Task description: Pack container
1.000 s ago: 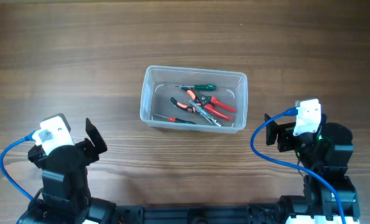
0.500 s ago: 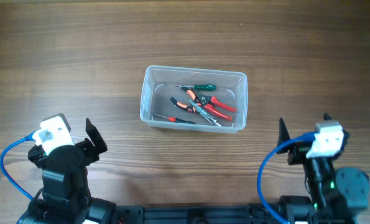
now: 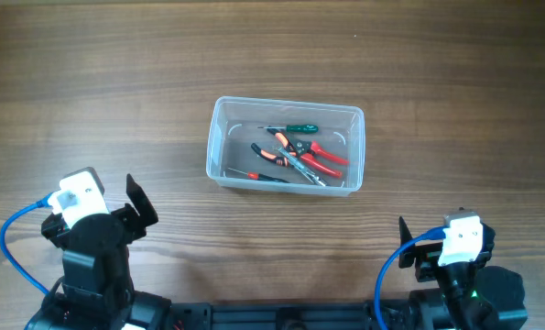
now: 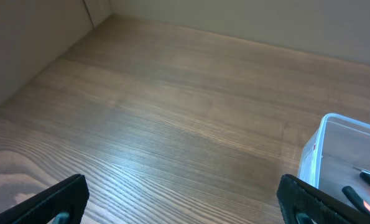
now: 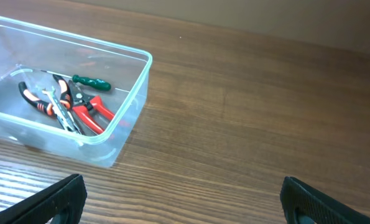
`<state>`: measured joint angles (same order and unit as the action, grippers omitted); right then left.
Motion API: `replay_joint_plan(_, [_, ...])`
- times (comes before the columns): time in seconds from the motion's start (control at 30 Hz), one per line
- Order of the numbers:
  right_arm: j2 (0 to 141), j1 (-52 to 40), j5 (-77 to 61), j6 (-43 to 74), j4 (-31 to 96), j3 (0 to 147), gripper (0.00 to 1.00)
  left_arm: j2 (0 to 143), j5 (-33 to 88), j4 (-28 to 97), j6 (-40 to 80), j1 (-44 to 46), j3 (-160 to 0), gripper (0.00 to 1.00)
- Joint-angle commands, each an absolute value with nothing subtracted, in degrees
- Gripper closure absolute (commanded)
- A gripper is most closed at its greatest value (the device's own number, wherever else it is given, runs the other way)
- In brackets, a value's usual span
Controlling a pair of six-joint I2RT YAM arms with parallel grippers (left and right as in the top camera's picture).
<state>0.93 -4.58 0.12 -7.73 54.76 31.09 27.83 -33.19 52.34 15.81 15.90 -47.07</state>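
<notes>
The clear plastic container stands in the middle of the wooden table, lidless. It holds several hand tools: red-handled pliers, orange-and-black pliers and a green-handled screwdriver. It shows in the right wrist view at the left and in the left wrist view at the right edge. My left gripper is open and empty at the near left. My right gripper is open and empty at the near right, well back from the container.
A wall edge borders the table at the far side in the left wrist view. Blue cables loop beside both arms. Bare wood lies around the container.
My right arm has drawn back from beside the container's right end toward the near edge of the table. The left arm and the container have not moved.
</notes>
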Motion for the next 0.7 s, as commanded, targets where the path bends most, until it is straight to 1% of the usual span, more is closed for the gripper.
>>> replay_joint_plan(0.0, [0.14, -4.89, 1.28, -7.51, 54.59, 31.05, 0.0, 27.59, -34.37, 52.21, 16.8, 15.53, -46.65, 0.0])
replay_joint_plan(0.07, [0.14, -4.93, 0.64, -7.62, 54.28, 31.05, 0.0, 27.59, -34.37, 52.21, 16.8, 15.53, -46.65, 0.0])
replay_joint_plan(0.13, [0.14, -4.93, 0.21, -9.63, 48.75, 30.37, 0.0, 27.59, -34.37, 52.21, 16.8, 15.53, -46.65, 0.0])
replay_joint_plan(0.23, [0.14, -4.93, -3.49, -15.03, 32.1, 24.1, 0.0, 27.59, -34.37, 52.21, 16.8, 15.53, -46.65, 0.0])
replay_joint_plan(0.33, [0.14, -4.93, -5.41, -14.76, 12.34, 13.5, 0.0, 27.59, -34.37, 52.18, 16.8, 15.53, -46.65, 0.0])
replay_joint_plan(0.37, [0.14, -4.93, -6.13, -14.79, 7.7, 10.83, 0.0, 27.59, -34.37, 52.21, 16.8, 15.53, -46.65, 0.0])
replay_joint_plan(0.4, [0.14, -4.93, -6.81, -14.74, -0.12, 6.24, 0.0, 27.59, -34.37, 52.21, 16.8, 15.53, -46.65, 0.0])
replay_joint_plan(0.43, [0.14, -4.93, -6.98, -14.74, -4.67, 3.51, 0.0, 27.59, -34.37, 52.21, 16.8, 15.53, -46.65, 0.0])
replay_joint_plan(0.5, [0.14, -4.93, -6.87, -14.55, -8.93, 0.1, 0.0, 27.59, -34.35, 52.21, 16.8, 15.53, -46.65, 0.0])
replay_joint_plan(0.6, [0.14, -4.91, -3.66, -13.19, -4.86, 0.3, 0.0, 27.59, -34.37, 52.21, 16.8, 15.53, -46.65, 0.0])
replay_joint_plan(0.67, [0.14, -4.91, 0.34, -5.8, 0.03, 0.3, 0.0, 27.59, -34.37, 52.21, 16.8, 15.53, -46.65, 0.0])
